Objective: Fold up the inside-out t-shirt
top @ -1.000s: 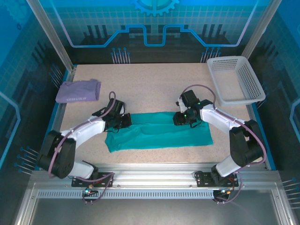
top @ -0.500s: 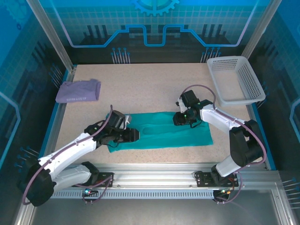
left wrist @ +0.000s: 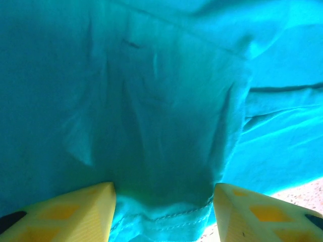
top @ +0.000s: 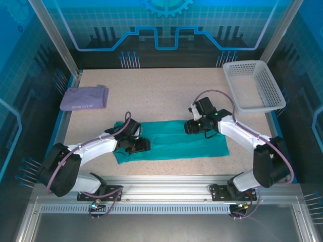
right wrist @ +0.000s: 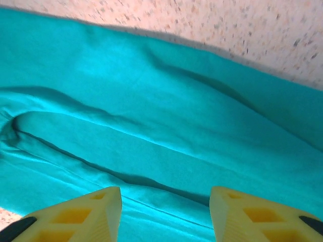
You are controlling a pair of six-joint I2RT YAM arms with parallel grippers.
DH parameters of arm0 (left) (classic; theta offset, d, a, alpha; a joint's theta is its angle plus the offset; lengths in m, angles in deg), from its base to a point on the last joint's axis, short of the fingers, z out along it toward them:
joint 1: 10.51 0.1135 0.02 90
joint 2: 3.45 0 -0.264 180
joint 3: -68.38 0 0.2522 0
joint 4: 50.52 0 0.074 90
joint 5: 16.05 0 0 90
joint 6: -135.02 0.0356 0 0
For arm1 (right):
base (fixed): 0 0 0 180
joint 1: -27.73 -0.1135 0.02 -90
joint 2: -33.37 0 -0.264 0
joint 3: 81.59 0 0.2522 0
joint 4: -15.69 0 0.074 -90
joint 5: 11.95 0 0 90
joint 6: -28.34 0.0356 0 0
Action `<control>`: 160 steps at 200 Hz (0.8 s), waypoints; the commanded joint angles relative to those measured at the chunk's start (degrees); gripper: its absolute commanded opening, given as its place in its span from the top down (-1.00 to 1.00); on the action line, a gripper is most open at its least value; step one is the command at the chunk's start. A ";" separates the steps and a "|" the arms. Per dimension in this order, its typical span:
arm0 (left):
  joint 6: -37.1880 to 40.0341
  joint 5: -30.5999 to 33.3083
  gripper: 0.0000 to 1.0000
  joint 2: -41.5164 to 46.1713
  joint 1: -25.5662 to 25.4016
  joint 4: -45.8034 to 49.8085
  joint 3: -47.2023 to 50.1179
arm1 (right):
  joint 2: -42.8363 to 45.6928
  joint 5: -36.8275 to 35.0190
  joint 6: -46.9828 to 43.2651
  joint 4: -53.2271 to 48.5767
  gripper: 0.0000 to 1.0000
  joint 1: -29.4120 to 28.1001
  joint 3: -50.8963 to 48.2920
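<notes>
At the left gripper [left wrist: 162, 214], jaws spread wide, straddling a bunched, stitched edge of the inside-out t-shirt [left wrist: 166, 116] without clamping it; in the top view, sits low on the left end of the cloth. At the right gripper [right wrist: 165, 214], likewise open, poised just over a long soft crease near the shirt's far edge, with a strip of speckled surface beyond it, and gripping nothing. Lies flat in the lower middle of the top view as a long narrow teal band running left to right across the worktop [top: 161, 91], between the two arms. Looks already folded lengthwise: layered edges, a tucked ridge along the band, no sleeve sticking out. Judging by that, roughly halfway: long folds done, crosswise fold not yet made, the band to be doubled end over end into a compact packet. Left end rumpled and skewed toward the lower left, so probably wants a firm pinch and some smoothing first. Farther out, a lavender folded garment [top: 84, 97] at the upper left of the worktop and a white mesh basket [top: 255, 85] at the upper right, both well apart from the shirt.
</notes>
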 commanded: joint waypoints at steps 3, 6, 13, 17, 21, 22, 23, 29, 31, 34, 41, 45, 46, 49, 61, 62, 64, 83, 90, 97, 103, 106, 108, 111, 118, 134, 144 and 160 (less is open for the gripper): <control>3.05 3.41 -0.15 3.12 1.07 3.49 -1.98 | 3.11 -0.67 -0.86 3.20 -0.03 -0.83 -0.97; 3.07 4.10 -0.16 4.12 1.49 3.60 -1.96 | 3.27 -0.68 -0.89 3.27 -0.04 -0.89 -1.07; 2.71 5.40 -0.20 6.49 2.88 3.30 -1.52 | 3.82 -0.92 -1.14 3.44 -0.05 -1.21 -1.21; 2.44 5.86 -0.24 7.69 3.87 2.95 -1.09 | 4.15 -1.04 -1.27 3.52 -0.06 -1.36 -1.29; 2.09 6.28 -0.29 9.09 4.99 2.58 -0.52 | 4.39 -1.25 -1.45 3.69 -0.07 -1.55 -1.49; 1.97 6.43 -0.31 9.41 5.24 2.50 -0.41 | 4.46 -1.32 -1.47 3.70 -0.08 -1.56 -1.53; 1.87 6.63 -0.32 9.61 5.53 2.47 -0.31 | 4.58 -1.35 -1.49 3.75 -0.08 -1.57 -1.56; 0.96 7.62 -0.42 11.27 7.30 1.88 0.53 | 5.00 -1.72 -1.63 4.07 -0.11 -1.85 -1.95; 0.64 8.00 -0.44 11.69 7.89 1.70 0.90 | 5.17 -1.79 -1.66 4.13 -0.12 -1.89 -2.05; 0.25 8.44 -0.48 12.33 8.79 1.36 1.39 | 5.49 -1.94 -1.72 4.47 -0.13 -2.04 -2.29; -0.64 9.50 -0.52 13.26 10.90 0.62 2.24 | 6.12 -2.06 -1.80 5.38 -0.17 -2.30 -2.92; -1.11 10.07 -0.54 13.52 12.01 0.23 2.64 | 6.48 -2.16 -1.77 5.89 -0.21 -2.49 -3.21; -1.16 10.25 -0.54 13.56 12.35 0.15 2.75 | 6.60 -2.17 -1.81 6.03 -0.22 -2.51 -3.32; -1.49 10.91 -0.55 13.54 13.00 -0.12 3.00 | 6.89 -2.24 -1.79 6.35 -0.25 -2.65 -3.60; -2.31 13.93 -0.60 12.47 15.79 -0.29 3.20 | 7.74 -2.35 -1.84 7.84 -0.37 -3.05 -4.50; -2.29 14.12 -0.60 12.33 16.00 -0.33 3.21 | 7.80 -2.31 -1.85 7.93 -0.38 -3.11 -4.58; -2.28 14.50 -0.61 12.07 16.44 -0.37 3.17 | 7.98 -2.29 -1.92 8.17 -0.40 -3.19 -4.68; -1.42 17.48 -0.75 7.77 19.40 -0.70 2.23 | 8.25 -2.09 -2.61 9.16 -0.49 -3.51 -4.84; -1.01 17.06 -0.77 5.93 20.07 -1.36 1.92 | 8.10 -2.12 -2.96 9.05 -0.50 -3.59 -4.62; -0.73 16.00 -0.79 4.08 20.64 -1.82 1.43 | 7.94 -2.23 -3.32 9.00 -0.50 -3.58 -4.30; -0.42 15.32 -0.81 2.59 20.84 -1.95 0.92 | 7.62 -2.34 -3.59 8.61 -0.51 -3.60 -4.02; -0.29 14.84 -0.81 1.91 20.82 -1.96 0.66 | 7.52 -2.37 -3.68 8.44 -0.51 -3.55 -3.90; -0.22 14.61 -0.82 1.49 20.79 -1.96 0.49 | 7.42 -2.46 -3.76 8.32 -0.51 -3.59 -3.81; -0.14 13.96 -0.83 0.78 20.79 -2.03 0.34 | 7.31 -2.56 -3.86 8.15 -0.51 -3.60 -3.71; 0.14 12.33 -0.86 -0.52 20.78 -2.47 0.20 | 7.04 -2.68 -4.00 7.96 -0.51 -3.60 -3.60; 0.83 8.60 -0.90 -3.05 20.69 -3.58 0.31 | 6.62 -2.86 -3.79 8.15 -0.51 -3.60 -3.94; 1.48 6.51 -0.90 -4.25 20.52 -3.89 0.32 | 6.25 -2.62 -3.41 8.45 -0.51 -3.60 -4.21; 2.15 3.05 -0.85 -4.72 19.39 -5.00 0.81 | 5.68 -2.35 -2.70 8.77 -0.51 -3.66 -4.39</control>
